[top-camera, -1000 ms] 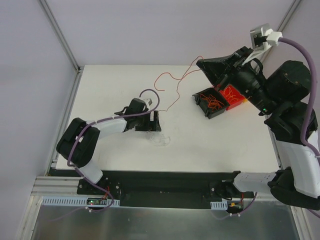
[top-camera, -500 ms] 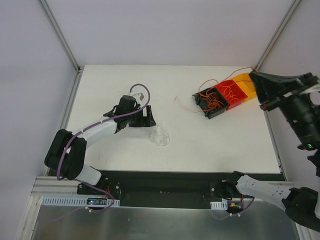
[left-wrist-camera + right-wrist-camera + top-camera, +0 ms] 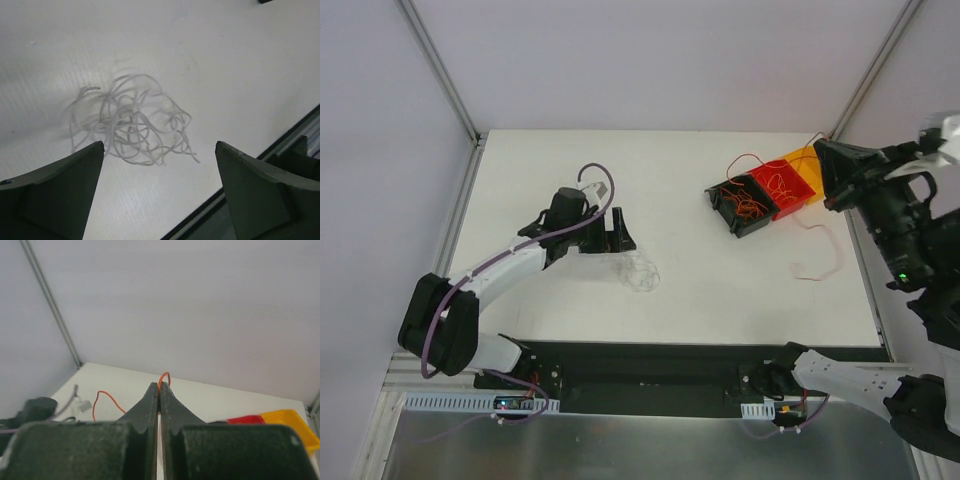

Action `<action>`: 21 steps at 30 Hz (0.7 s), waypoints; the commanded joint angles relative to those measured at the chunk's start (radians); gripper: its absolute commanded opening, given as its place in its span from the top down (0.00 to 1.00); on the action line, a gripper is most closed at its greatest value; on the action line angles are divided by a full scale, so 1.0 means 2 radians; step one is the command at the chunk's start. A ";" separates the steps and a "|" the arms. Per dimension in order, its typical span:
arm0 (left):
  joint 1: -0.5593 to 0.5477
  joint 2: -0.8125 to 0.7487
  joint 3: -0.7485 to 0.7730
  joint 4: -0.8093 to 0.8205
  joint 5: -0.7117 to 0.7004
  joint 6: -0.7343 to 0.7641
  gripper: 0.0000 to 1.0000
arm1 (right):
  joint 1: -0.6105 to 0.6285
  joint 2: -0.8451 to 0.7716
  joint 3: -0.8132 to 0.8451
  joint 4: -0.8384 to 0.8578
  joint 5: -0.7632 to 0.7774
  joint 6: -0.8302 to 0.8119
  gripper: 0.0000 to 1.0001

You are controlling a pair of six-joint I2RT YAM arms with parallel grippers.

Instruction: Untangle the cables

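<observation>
Two groups of cable lie well apart on the matte white worktop [image 3: 740,290]. Near the left gripper [image 3: 618,236] sits the white tangle [image 3: 638,272], a loose knot of very thin, whitish-clear strands curled into overlapping loops, with several free ends sticking out. In the left wrist view the white tangle [image 3: 132,120] lies flat on the worktop between and just beyond the two dark, wedge-shaped fingers [image 3: 55,195] of the left gripper [image 3: 159,145]; the jaws stand wide apart and touch no strand. At the far right of the worktop three open plastic bins stand side by side, touching: a black bin [image 3: 732,213], a red bin [image 3: 790,200] and a yellow bin [image 3: 807,163]. Thin, curly orange wire fills the black bin and spills across the red one. The right gripper [image 3: 825,165] hangs above the yellow bin. In the right wrist view the right gripper [image 3: 159,387] has its jaws pressed together on an orange strand [image 3: 163,376], which forms a small loop just above the tips and a second arc lower on the left. The loose end of the pinched wire swings in an open curl above the worktop near the right edge, nearer than the bins, blurred by its motion.
</observation>
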 commanded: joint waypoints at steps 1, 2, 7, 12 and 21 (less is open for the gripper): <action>0.002 -0.093 0.049 -0.016 0.068 -0.022 0.05 | -0.002 0.016 -0.047 0.028 0.069 -0.046 1.00; 0.001 -0.109 0.063 -0.027 0.069 -0.017 0.03 | -0.002 0.017 -0.056 0.033 0.075 -0.049 1.00; 0.002 -0.145 0.175 -0.112 0.065 0.048 0.01 | -0.023 0.048 -0.083 0.061 0.063 -0.049 1.00; 0.002 -0.141 0.251 -0.145 0.058 0.109 0.01 | -0.091 0.107 -0.054 0.071 -0.011 -0.004 1.00; 0.003 -0.145 0.192 -0.150 0.029 0.157 0.01 | -0.218 0.216 0.068 0.048 -0.108 0.046 1.00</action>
